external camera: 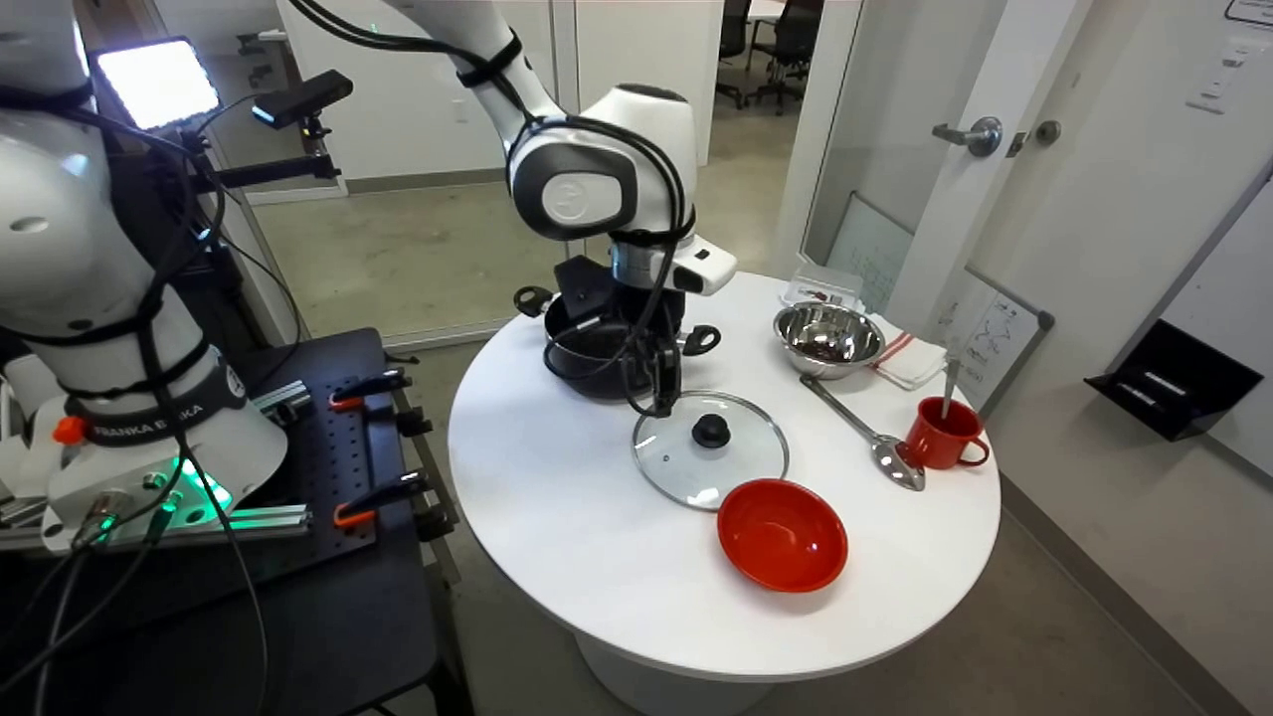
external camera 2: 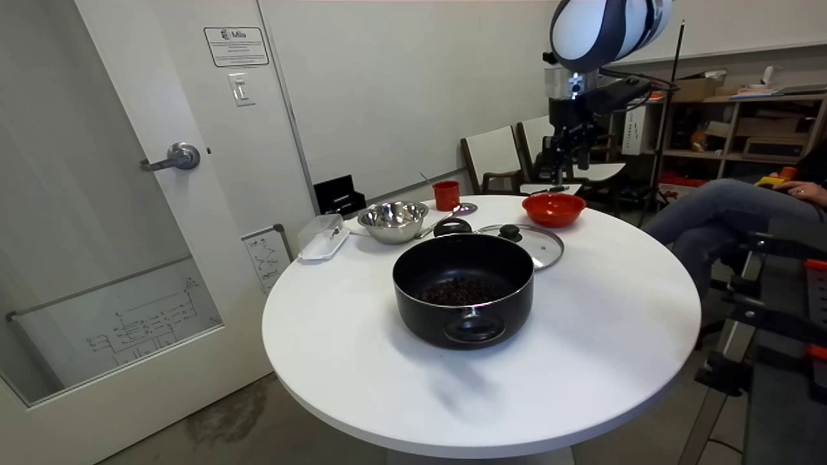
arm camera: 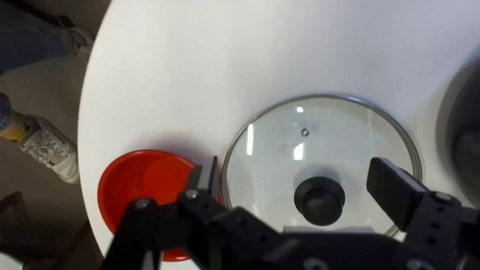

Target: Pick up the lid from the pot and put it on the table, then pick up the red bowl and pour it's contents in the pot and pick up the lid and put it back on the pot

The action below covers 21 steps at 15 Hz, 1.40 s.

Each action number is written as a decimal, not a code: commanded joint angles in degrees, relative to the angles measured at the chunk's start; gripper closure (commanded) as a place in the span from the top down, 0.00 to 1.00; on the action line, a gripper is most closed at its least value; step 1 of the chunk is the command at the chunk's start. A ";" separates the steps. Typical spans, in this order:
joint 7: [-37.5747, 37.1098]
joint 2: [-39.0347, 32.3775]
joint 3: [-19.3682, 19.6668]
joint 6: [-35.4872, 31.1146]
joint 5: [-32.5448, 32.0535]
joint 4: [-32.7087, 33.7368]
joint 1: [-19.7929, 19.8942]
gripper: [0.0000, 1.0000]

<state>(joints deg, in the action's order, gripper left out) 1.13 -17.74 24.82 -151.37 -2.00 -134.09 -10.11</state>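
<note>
The glass lid rests flat on the white table, its black knob facing up. My gripper hangs above the table with its fingers wide apart, holding nothing. In the wrist view the knob shows between the two fingers, which stay clear of it. Beside the lid stands the red bowl, upright and empty; its rim overlaps the lid's edge in view, and whether they touch I cannot tell. The black pot stands uncovered, with small dark pieces on its bottom.
A steel bowl, a slotted spoon, a red mug holding a utensil, a folded cloth and a clear plastic box stand along the table's edge. A person's legs show beyond the table.
</note>
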 commanded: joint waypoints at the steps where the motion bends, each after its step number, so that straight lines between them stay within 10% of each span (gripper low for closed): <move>1: -1.90 3.84 -4.99 15.04 -7.60 5.09 5.34 1.00; 5: 5.89 4.21 -12.63 23.44 -6.15 7.85 10.00 1.00; 21: 10.21 -4.38 -20.88 0.12 -4.28 8.65 16.75 1.00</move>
<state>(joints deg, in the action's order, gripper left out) 8.40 -20.94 5.58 -149.13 -7.87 -126.90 5.18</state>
